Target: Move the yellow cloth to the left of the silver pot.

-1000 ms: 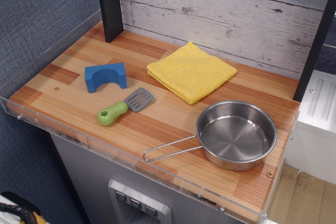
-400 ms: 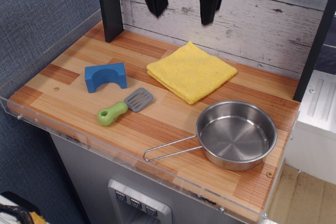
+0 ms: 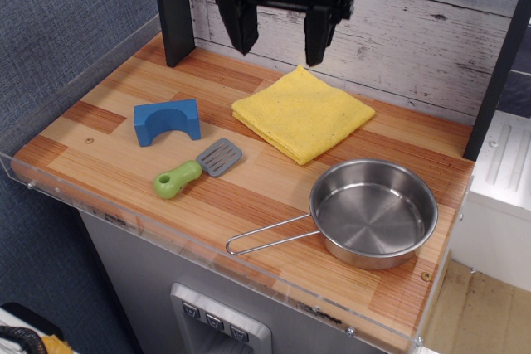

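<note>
Now the black gripper (image 3: 278, 49) hangs above the far corner of the folded yellow cloth (image 3: 302, 113), fingers spread wide and holding nothing.

Soft, textured yellow fabric lies flat as a diamond on the striped wooden tabletop (image 3: 124, 155), its far corner just beneath and between the two dark fingers (image 3: 242, 26), which do not touch it. Nearer and to the right sits the shallow shiny steel pot (image 3: 373, 213), its thin wire-loop handle pointing left. Left of the cloth stands a blue arched block (image 3: 168, 120), and near it lies a small grey spatula with a green handle (image 3: 197, 168). Up top, the gripper's body is cut off by the frame edge.
</note>
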### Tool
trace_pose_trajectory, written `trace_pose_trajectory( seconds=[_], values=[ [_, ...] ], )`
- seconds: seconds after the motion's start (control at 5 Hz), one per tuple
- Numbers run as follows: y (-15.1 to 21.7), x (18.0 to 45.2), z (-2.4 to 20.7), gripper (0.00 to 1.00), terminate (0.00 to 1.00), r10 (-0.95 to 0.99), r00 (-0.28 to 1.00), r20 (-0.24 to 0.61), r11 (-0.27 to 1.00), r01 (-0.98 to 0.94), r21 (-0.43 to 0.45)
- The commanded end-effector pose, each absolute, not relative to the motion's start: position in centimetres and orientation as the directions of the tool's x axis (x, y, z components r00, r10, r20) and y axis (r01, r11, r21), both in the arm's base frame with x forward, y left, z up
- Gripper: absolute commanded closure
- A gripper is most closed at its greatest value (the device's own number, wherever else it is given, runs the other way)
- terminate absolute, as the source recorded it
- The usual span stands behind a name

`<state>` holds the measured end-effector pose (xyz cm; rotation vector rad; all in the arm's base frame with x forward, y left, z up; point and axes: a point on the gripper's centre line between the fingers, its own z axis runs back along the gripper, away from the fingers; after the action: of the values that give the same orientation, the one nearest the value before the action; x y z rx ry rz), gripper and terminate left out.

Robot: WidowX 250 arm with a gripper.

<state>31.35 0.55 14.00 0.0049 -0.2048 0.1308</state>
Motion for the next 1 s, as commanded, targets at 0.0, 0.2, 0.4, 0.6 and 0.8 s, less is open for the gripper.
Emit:
trace_pose_trajectory(
  seconds=[0.0,0.2,0.4,0.6,0.8],
  values=[
    [1.0,34.2,11.6,0.0,0.0,0.129,0.967,0.218,0.991,-0.132,-0.005],
    [0.6,34.8,9.5,0.0,0.0,0.116,0.973,0.199,0.993,-0.118,0.0],
    [0.4,36.3,7.9,0.0,0.0,0.12,0.973,0.197,0.992,-0.123,0.004],
    [0.6,38.0,7.0,0.0,0.0,0.12,0.975,0.189,0.992,-0.123,0.004],
    [1.8,39.1,6.7,0.0,0.0,0.147,0.969,0.196,0.989,-0.151,0.005]
  ],
)
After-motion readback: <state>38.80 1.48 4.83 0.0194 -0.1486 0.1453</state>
